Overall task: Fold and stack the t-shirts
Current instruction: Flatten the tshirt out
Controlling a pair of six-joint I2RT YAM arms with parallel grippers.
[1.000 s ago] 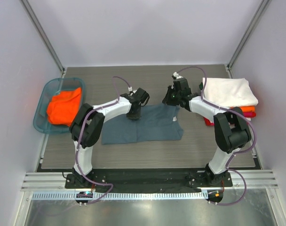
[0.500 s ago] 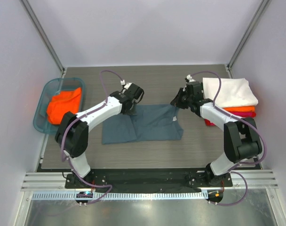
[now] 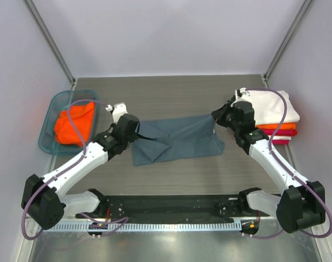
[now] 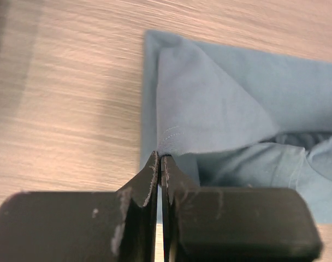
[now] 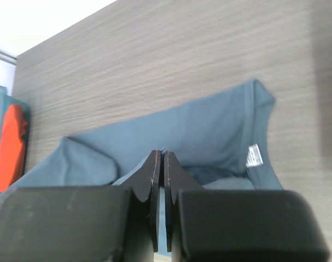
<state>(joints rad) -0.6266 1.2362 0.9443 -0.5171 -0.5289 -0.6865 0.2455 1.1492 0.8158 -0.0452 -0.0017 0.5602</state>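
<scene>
Both jaws pinch slate shirt (image 3: 177, 143) edges above grey wood-grain table (image 3: 171, 93), pale walls (image 3: 171, 38).

You've got slate-blue t-shirt (image 3: 179, 144), white label (image 5: 254, 155); orange t-shirt (image 3: 73, 123), teal basket (image 3: 45, 132); white, orange, red folded shirts (image 3: 272, 112); grey woodgrain tabletop (image 3: 177, 98).

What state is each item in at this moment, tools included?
blue-grey t-shirt, partly folded, far edge pinched at both ends
left tool, shut on the blue-grey t-shirt's corner
right tool, shut on the blue-grey t-shirt's edge
white t-shirt, folded, lying atop the pile at right
orange t-shirt, crumpled inside the teal basket
teal basket, upright, holding the orange t-shirt
</scene>
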